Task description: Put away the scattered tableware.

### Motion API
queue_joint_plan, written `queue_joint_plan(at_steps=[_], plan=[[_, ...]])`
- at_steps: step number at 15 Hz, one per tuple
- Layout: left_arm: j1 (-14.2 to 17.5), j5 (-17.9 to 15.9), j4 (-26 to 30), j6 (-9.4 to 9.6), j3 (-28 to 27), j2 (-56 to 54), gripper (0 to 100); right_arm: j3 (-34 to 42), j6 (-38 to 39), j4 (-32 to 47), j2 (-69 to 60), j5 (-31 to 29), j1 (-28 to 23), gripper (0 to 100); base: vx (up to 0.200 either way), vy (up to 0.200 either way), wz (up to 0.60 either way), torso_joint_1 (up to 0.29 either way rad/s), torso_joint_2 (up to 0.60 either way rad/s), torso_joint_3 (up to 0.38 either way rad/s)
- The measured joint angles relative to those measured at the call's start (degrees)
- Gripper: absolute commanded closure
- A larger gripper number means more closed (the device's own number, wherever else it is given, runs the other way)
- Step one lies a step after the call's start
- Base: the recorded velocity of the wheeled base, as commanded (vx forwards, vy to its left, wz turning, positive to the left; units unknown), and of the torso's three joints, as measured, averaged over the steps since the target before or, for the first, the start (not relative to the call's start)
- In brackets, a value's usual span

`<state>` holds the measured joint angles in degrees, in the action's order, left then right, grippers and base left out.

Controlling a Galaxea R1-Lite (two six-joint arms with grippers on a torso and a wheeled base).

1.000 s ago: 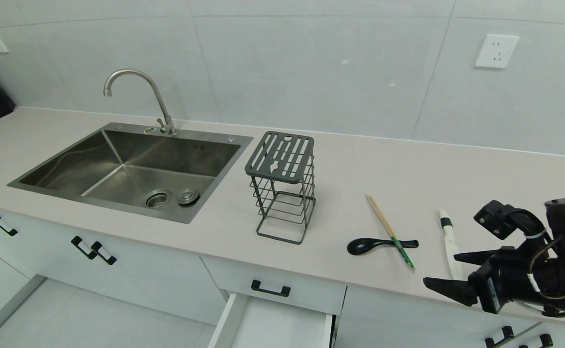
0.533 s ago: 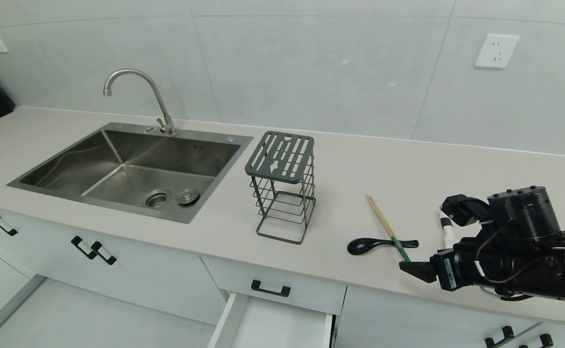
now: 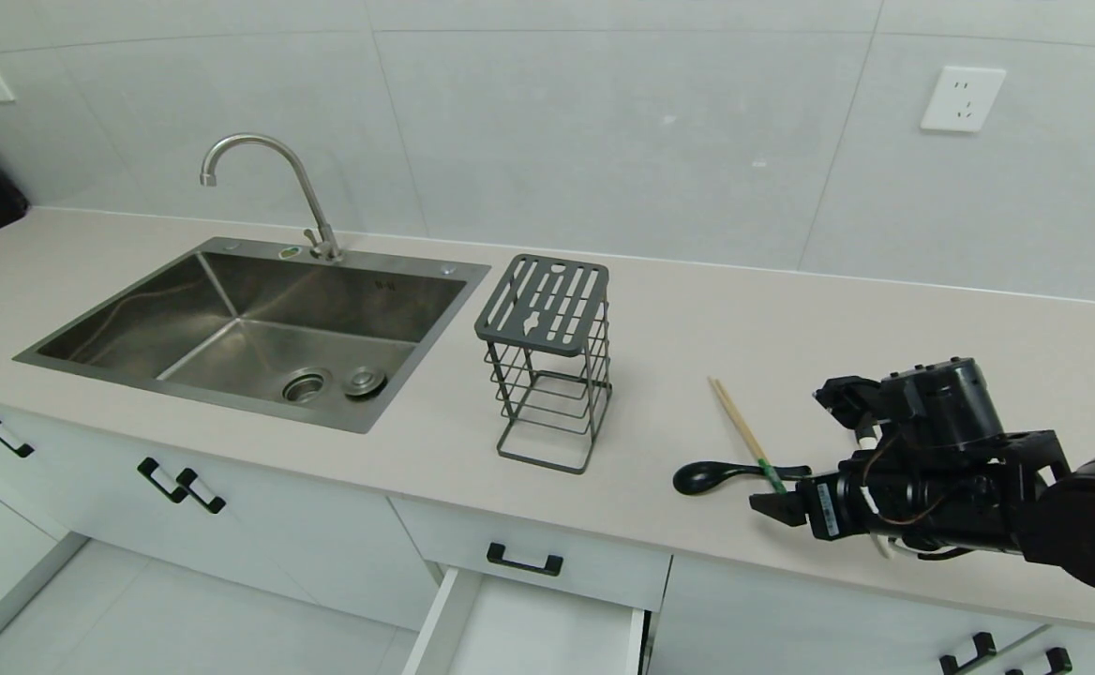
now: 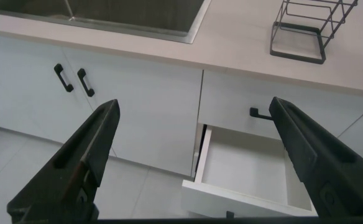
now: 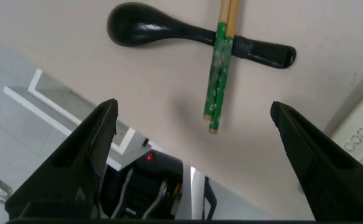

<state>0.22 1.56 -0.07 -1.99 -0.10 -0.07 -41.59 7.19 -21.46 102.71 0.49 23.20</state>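
Approach step in hand. My right pincer (image 5: 191, 118), jaws spread and empty, hovers above the chopsticks (image 5: 217, 74), which lie across the black spoon (image 5: 150, 31) at the counter's (image 3: 697, 319) near right. Next, I judge: descend, centre on the chopsticks, then clamp.

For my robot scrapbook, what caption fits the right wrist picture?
Open right gripper above chopsticks lying across a black spoon on the counter.
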Motion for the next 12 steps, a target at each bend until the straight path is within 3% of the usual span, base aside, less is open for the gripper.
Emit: queue_joint_plan(at_steps=[12], plan=[[0.0, 0.0, 0.0, 0.00, 0.0, 0.0, 0, -5.1, 0.0, -3.2, 9.6, -2.2, 0.1, 0, 0.000, 0.000, 0.00, 0.000, 0.00, 0.000]])
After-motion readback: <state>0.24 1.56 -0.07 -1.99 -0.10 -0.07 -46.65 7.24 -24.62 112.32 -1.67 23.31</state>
